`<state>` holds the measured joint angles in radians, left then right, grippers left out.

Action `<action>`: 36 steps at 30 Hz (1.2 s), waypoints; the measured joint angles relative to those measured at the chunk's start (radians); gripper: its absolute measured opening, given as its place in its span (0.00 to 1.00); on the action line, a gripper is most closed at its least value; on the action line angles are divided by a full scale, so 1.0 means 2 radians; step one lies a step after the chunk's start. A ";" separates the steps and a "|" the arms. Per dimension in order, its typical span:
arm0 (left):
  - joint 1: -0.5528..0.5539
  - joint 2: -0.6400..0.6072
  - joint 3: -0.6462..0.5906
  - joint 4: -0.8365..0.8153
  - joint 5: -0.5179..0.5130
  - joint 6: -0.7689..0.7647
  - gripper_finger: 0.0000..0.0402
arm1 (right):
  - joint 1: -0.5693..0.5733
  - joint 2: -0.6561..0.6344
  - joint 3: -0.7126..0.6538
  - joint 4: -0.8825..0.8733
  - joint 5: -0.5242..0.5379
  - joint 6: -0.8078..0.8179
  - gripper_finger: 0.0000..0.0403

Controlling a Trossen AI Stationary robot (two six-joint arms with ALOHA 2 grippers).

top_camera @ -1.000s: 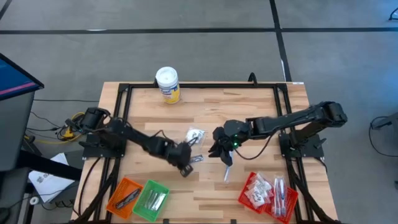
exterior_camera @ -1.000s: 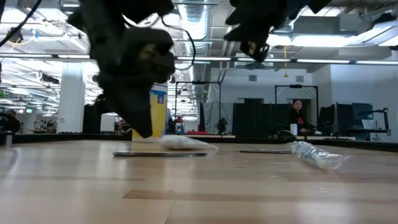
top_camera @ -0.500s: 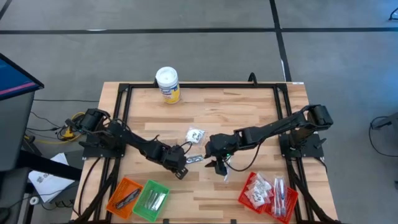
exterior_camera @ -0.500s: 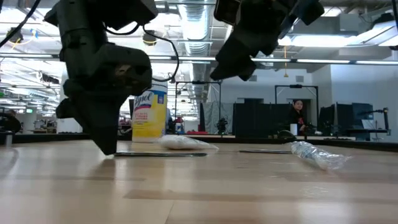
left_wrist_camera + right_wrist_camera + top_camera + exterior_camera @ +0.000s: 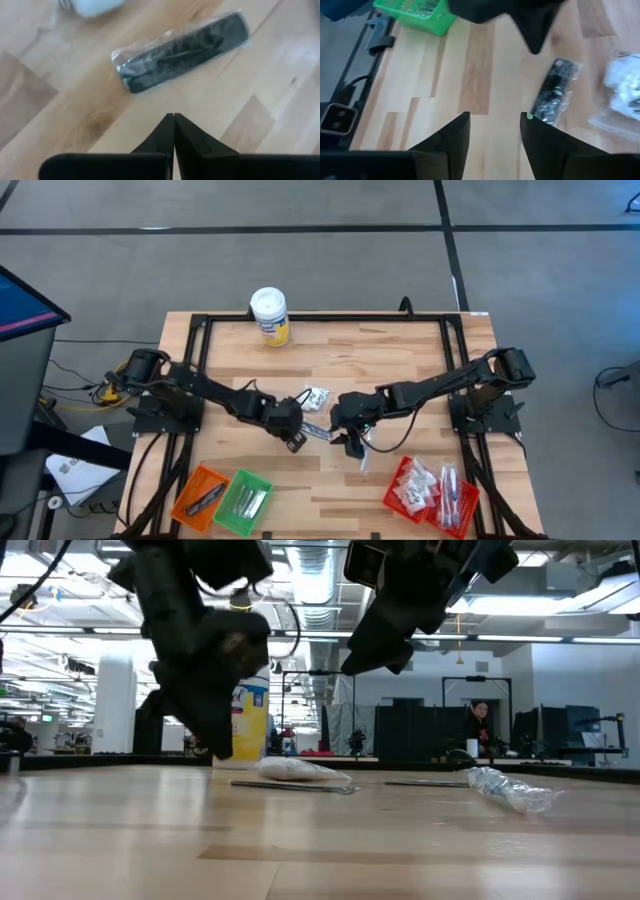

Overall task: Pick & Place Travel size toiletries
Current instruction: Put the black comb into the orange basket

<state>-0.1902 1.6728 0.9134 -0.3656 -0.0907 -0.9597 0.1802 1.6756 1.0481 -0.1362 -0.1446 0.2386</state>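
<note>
Both arms crowd the same dark wrapped stick (image 5: 182, 51) on the table (image 5: 400, 350), so they may collide. The left tool (image 5: 173, 131), fingers pressed together, sits just short of it and could shove it away. The right tool (image 5: 494, 131), spread and empty, hovers above with the stick just ahead, and could close on nothing.

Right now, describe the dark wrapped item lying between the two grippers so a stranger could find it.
Start at the wooden table and go to its middle, where the left gripper and right gripper nearly meet. The dark wrapped stick lies flat between them. It is narrow and black in clear wrap, unlike the white sachet just behind it.
</note>
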 joint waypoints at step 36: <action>0.023 0.038 0.000 0.024 -0.030 -0.007 0.00 | 0.008 0.008 -0.033 0.049 0.006 0.062 0.34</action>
<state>-0.1432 1.7494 0.9129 -0.3168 -0.1507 -0.9745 0.1970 1.6924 0.9813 -0.0380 -0.1333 0.3624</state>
